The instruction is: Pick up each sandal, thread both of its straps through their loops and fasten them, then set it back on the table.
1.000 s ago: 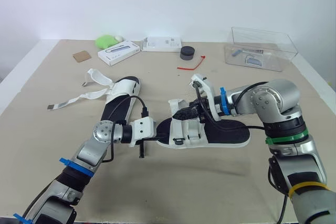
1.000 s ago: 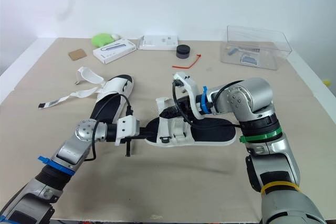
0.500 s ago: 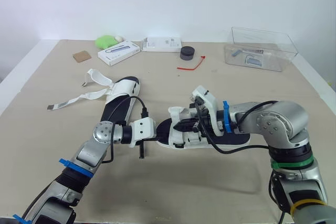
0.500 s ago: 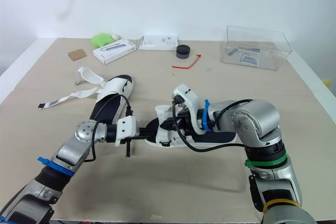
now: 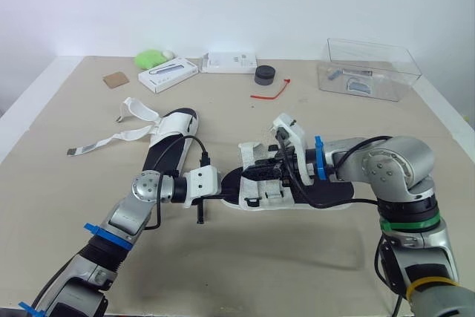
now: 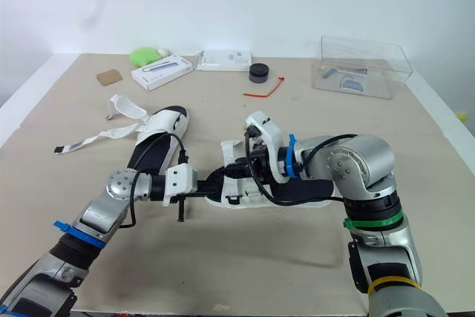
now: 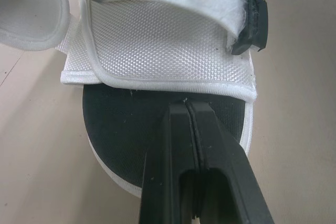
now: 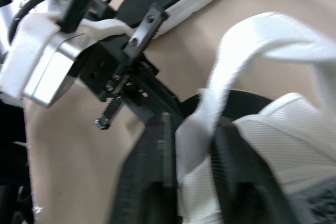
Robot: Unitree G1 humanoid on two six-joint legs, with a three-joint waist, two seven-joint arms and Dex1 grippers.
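On the beige table (image 5: 297,272), the black-soled, white-strapped sandal (image 5: 326,192) lies at centre, our left gripper (image 7: 186,103), fingers together, pressing its toe, our right gripper (image 8: 191,156) slightly open around a white woven strap (image 8: 252,40); we judge threading underway, next steering that strap into a black plastic loop (image 7: 251,22).

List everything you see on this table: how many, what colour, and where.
sandal: 1, white straps, black sole, table centre
second sandal: 1, white and black, left of centre, straps undone
boxes: 2, white, back
green lump: 1, back left
brown square: 1, back left
round puck: 1, black, back centre
tie: 1, red, near the puck
clear case: 1, transparent, back right, small items inside
table: 1, beige
left gripper: black, shut, at the centre sandal's toe
right gripper: black, slightly open around that sandal's white strap
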